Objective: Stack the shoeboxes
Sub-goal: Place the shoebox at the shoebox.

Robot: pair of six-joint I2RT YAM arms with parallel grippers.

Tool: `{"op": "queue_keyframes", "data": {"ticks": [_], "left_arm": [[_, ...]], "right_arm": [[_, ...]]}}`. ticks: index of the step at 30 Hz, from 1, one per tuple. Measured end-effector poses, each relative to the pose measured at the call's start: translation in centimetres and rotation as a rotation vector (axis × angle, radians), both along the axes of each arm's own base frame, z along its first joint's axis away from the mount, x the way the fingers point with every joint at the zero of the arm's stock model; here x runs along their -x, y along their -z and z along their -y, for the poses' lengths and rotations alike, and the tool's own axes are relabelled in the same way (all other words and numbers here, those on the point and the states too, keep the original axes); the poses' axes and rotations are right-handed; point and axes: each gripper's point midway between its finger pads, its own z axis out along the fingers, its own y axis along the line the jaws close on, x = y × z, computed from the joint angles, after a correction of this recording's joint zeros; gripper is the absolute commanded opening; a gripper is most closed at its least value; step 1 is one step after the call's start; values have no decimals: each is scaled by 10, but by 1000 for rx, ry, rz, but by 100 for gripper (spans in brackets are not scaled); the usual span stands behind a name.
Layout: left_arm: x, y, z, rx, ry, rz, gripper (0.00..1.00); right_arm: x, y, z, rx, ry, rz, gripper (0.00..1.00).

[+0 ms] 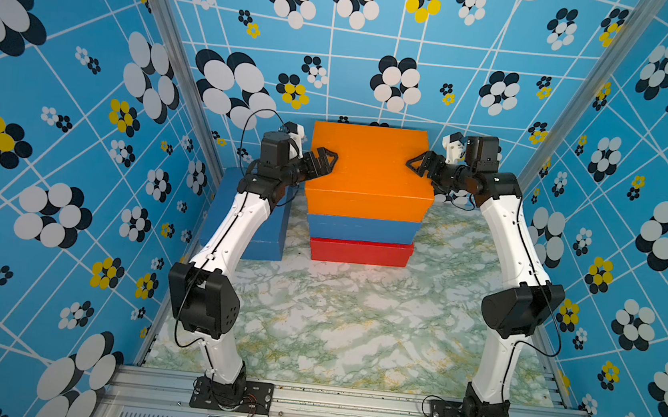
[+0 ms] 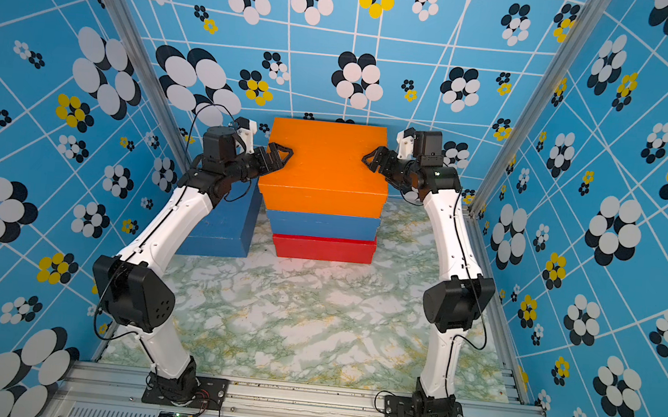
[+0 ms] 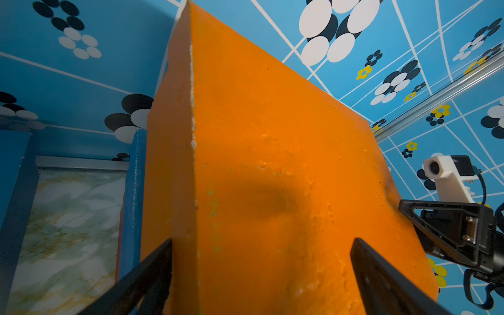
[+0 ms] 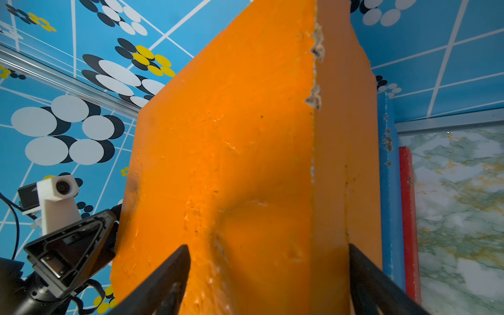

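Nearest of all, a metal rail [image 1: 347, 403] is seen, and the left arm [image 1: 222, 224] and right arm [image 1: 508, 251] are bolted to it. Beyond the rail a marbled table [image 1: 334, 322] is spread out.

On the far half of the table a stack of three boxes is found. The red box [image 1: 361, 253] is laid at the bottom, on the table. The middle blue box [image 1: 363, 229] is set on it, and the orange box [image 1: 369, 167] is placed on top. A loose blue box [image 1: 263, 232] is laid flat on the table at the stack's left, partly hidden by the left arm. In the left wrist view a strip of table is shown between it and the stack.

The left gripper [image 1: 326, 159] is held at the left end of the orange box, level with its top edge. Its jaws are spread wide, with one finger [image 3: 152, 272] beside the end face and the other over the lid. The right gripper [image 1: 413, 165] is placed likewise at the right end, its jaws also parted across the lid's edge. Nothing is clamped by either. Whether the tips press on the box cannot be told.

Farthest back, a blue flowered wall [image 1: 337, 72] is seen behind the stack.
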Motion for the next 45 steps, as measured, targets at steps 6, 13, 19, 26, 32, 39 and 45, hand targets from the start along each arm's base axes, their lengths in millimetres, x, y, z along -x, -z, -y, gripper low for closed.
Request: {"op": "queue_keyframes", "data": {"ticks": [6,13,19,26,32,39,45], "left_arm": [[-2,1,-1,2,3,-1,100],[-6,1,-3,4,2,-2,99],[-9,2,-6,3,3,4,99],[-10,2,-7,-3,2,9,100],[-11,2,-8,-12,3,16,99],[-11,2,-9,-13,5,19,100],[-13,1,-15,-12,-4,21,100]], "right_arm": [[0,1,1,2,2,-6,90],[1,1,2,3,5,-10,92],[0,-2,4,4,9,-12,92],[-2,2,4,5,10,-20,92],[-6,1,9,8,23,-17,92],[-19,3,14,13,44,-10,89],[-25,16,16,23,53,-42,88]]}}
